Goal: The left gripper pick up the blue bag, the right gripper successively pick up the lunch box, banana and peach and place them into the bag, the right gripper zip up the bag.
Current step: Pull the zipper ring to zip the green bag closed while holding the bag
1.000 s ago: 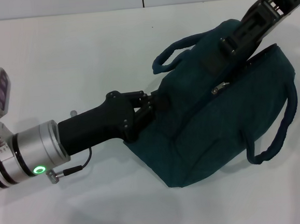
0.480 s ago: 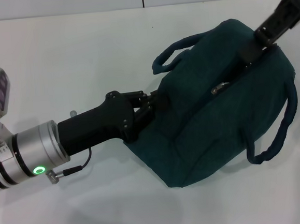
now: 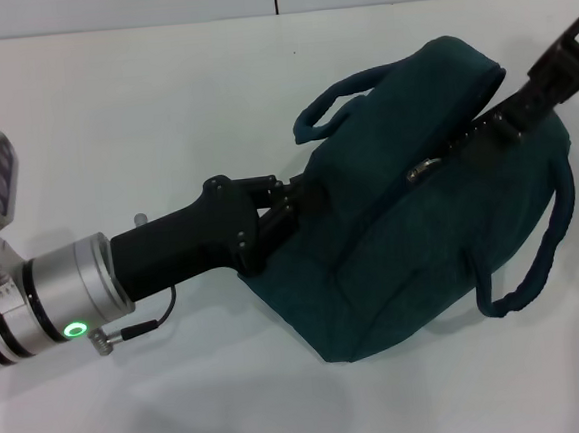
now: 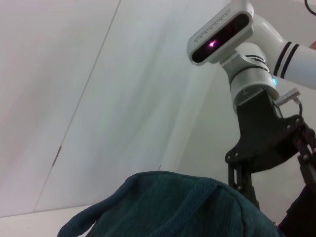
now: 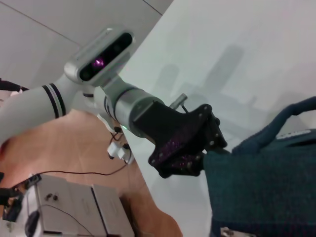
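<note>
Teal fabric, soft and slack: the blue bag (image 3: 411,227) lies on the white table (image 3: 141,108), bulging as if already filled, though nothing inside shows. Being limp, it will sag and shift under a pull, so it needs an anchor. The left gripper (image 3: 303,200) gives one, its fingers pinched narrow on the cloth at the bag's end. The right gripper (image 3: 498,125) sits on the zipper line along the top; its fingers are open and do not hold the pull. The small metal pull (image 3: 424,171) looks slippery and needs a firm pinch.
</note>
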You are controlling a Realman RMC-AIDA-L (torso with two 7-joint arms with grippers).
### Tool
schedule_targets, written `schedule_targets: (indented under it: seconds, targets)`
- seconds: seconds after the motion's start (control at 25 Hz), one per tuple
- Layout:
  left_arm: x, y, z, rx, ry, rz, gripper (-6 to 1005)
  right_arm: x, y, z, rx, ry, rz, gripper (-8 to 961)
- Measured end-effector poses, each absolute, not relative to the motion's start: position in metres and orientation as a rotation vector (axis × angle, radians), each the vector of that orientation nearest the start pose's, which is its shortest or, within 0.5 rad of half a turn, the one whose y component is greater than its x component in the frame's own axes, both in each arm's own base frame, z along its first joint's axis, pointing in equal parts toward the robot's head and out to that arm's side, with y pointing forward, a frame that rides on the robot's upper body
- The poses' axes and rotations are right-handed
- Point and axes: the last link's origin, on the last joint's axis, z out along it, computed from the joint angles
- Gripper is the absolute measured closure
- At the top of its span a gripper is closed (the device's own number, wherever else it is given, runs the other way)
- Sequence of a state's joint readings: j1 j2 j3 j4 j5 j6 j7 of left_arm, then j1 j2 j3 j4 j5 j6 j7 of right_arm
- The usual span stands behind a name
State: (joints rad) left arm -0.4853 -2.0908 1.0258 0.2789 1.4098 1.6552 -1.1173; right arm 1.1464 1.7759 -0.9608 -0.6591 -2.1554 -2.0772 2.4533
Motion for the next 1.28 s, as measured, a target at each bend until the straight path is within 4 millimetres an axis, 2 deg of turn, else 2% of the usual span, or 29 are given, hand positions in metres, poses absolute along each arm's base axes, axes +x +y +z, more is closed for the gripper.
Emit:
schedule_targets:
  seconds: [0.4,0.72,0.92,1.28]
  targets:
    - [-0.237,0.282,-0.049,-2.61,-0.666,-1.312,945,0.077,0.39,0.092,-3.177,1.166,-0.221,261]
    - [-0.237,0.281,-0.049,-2.614,-0.664,-1.315,945,0.076,0.392,0.084,-3.199,1.096,-0.181,262]
    - [-0.236,0.281,-0.049,-2.616,-0.663,-1.317,945,0.079,0.389,0.073,-3.217,1.09,-0.171,262]
    - [-0.236,0.281,-0.049,-2.616,-0.657,-1.316,945,0.085,0.387,0.067,-3.22,1.106,-0.157,263]
